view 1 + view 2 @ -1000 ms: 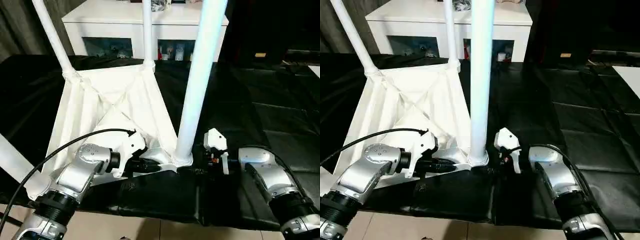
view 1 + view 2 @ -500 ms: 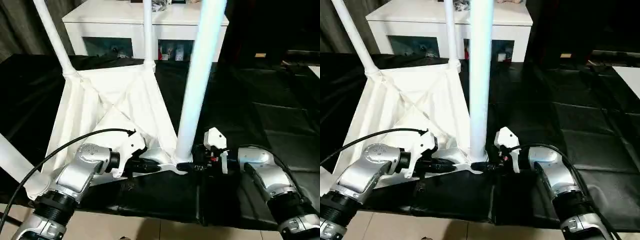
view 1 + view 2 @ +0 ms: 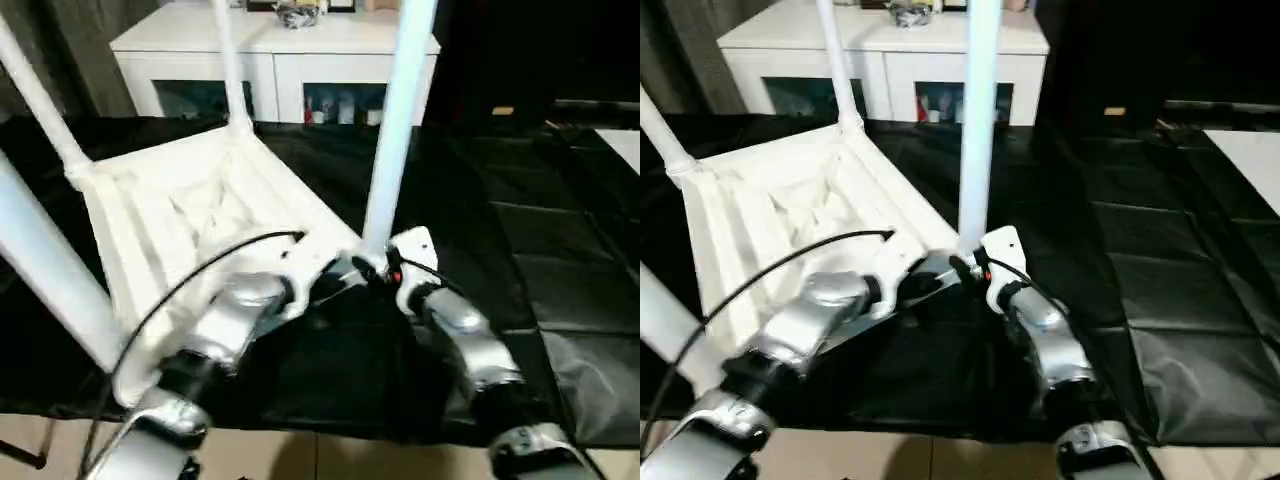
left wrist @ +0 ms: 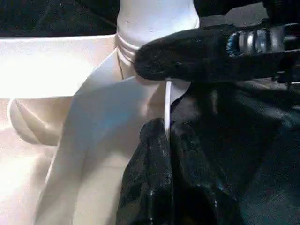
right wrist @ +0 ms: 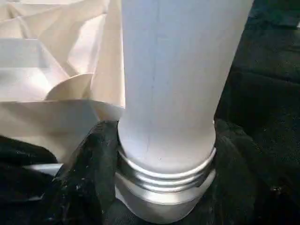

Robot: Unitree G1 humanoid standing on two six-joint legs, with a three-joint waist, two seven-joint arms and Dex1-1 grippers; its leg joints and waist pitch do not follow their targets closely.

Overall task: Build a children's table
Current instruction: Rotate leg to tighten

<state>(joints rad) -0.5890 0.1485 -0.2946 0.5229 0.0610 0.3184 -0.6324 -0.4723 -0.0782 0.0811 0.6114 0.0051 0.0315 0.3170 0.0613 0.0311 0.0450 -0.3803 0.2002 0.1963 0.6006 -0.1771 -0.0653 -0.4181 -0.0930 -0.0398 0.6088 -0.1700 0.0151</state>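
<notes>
Both arms have swung toward centre frame since the earlier pictures, and the table top now sits rotated. Children's table is upside down, occupying the left and centre of the head views, ribs up, four legs standing in corner sockets. White cabinet runs across the upper frame behind. Near leg rises through centre frame; threads show at its base in the right wrist view, so it looks not fully seated. Step in hand, by my reading: tightening or steadying this last leg. Next move likely calls for turning the leg down while the top is held fast. Left gripper is pressed together, pinching the thin edge of the top beside the socket. Right gripper stands spread about the leg's base, fingers against the collar; firm hold uncertain.
</notes>
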